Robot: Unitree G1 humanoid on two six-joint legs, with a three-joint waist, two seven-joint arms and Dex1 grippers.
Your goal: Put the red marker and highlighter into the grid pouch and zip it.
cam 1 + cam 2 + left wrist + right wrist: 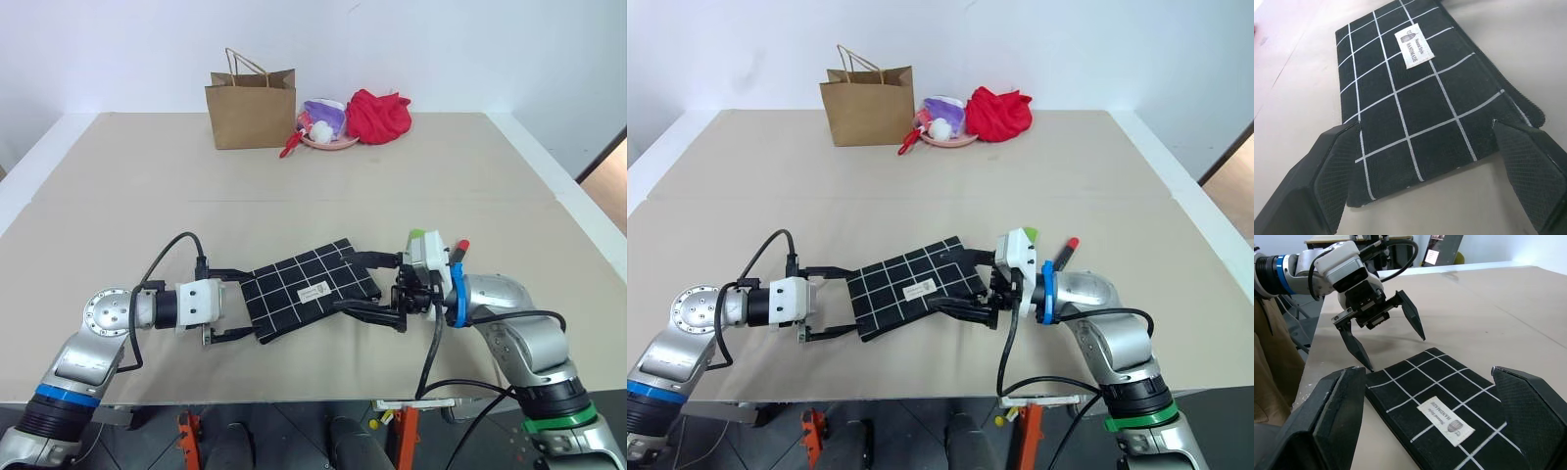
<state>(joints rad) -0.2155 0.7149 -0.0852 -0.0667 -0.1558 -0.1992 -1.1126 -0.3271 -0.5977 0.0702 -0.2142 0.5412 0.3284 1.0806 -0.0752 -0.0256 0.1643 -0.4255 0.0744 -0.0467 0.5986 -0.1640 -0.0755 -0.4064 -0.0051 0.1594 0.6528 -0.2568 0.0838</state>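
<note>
Here, grid pouch (311, 289) betw. both open jaws

The grid pouch (1415, 107) is matt black woven cloth with a white fabric label (1414, 46). Each claw's fingers (1334, 181) show textured black plastic. The desk (411, 181) looks smooth, matt beige. The bag (251, 108) is brown paper.

A beige desk (294, 186) carries the grid pouch (309, 289) near its front edge. Well behind the pouch stand a brown paper bag (250, 110), a pink plate (331, 143) just beside the bag, and a red cloth (378, 116) beyond the plate
</note>
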